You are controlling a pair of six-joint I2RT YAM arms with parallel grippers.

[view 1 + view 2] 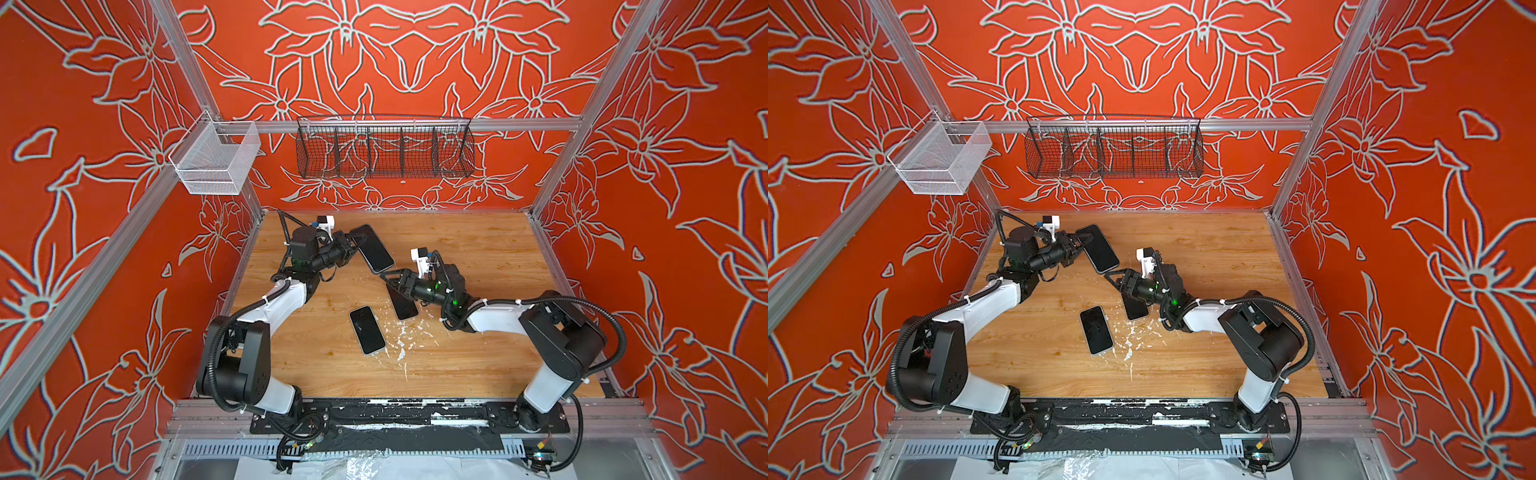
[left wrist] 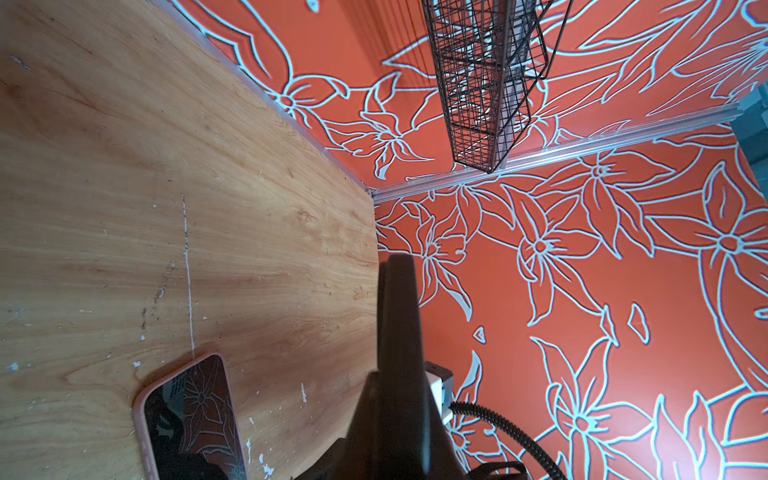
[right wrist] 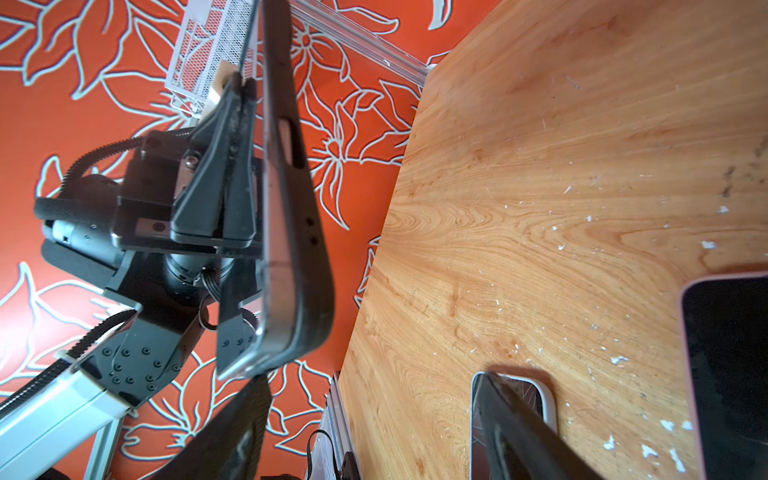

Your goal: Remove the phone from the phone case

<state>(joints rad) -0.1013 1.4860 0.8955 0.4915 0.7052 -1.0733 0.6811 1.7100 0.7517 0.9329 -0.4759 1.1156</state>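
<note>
A phone point(image 1: 375, 250) point(image 1: 1100, 249) in a black phone case is held up off the wooden table point(image 1: 478, 257), tilted. My left gripper point(image 1: 353, 242) point(image 1: 1079, 241) is shut on its far upper edge. In the right wrist view the cased phone point(image 3: 297, 216) shows edge-on, with the left gripper's fingers point(image 3: 232, 166) clamped on it. In the left wrist view the phone point(image 2: 397, 299) is a dark strip rising from the shut left gripper point(image 2: 395, 386). My right gripper point(image 1: 386, 280) point(image 1: 1113, 280) point(image 3: 374, 432) is open just below the phone's lower corner, with nothing between its fingers.
Two more phones lie on the table: one in a white case point(image 1: 368, 330) point(image 3: 544, 399) and one in a pink case point(image 1: 404, 307) point(image 2: 187, 419) under the right arm. White flecks point(image 1: 401, 336) dot the wood. A black wire basket point(image 1: 384, 149) and a white mesh basket point(image 1: 216, 160) hang on the walls.
</note>
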